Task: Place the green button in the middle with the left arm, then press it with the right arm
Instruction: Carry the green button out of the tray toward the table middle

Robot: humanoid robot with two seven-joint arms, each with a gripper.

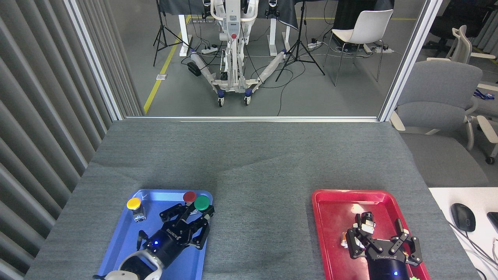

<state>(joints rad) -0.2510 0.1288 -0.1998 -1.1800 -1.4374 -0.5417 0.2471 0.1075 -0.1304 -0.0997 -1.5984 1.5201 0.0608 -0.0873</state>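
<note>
Green button [202, 203] is pinched in my left tool [193, 216], over the far right corner of the blue tray [116, 245], right beside the red button [189, 196]. Step in hand: the carry to the middle [260, 217], bare grey cloth of the worktop between the trays. Next move, as I judge it: travel right past the tray rim, set it down upright, release. My right tool [383, 239] hangs spread over the red tray [330, 217], holding nothing; it presses after placement. Yellow button [134, 203] is untouched.
</note>
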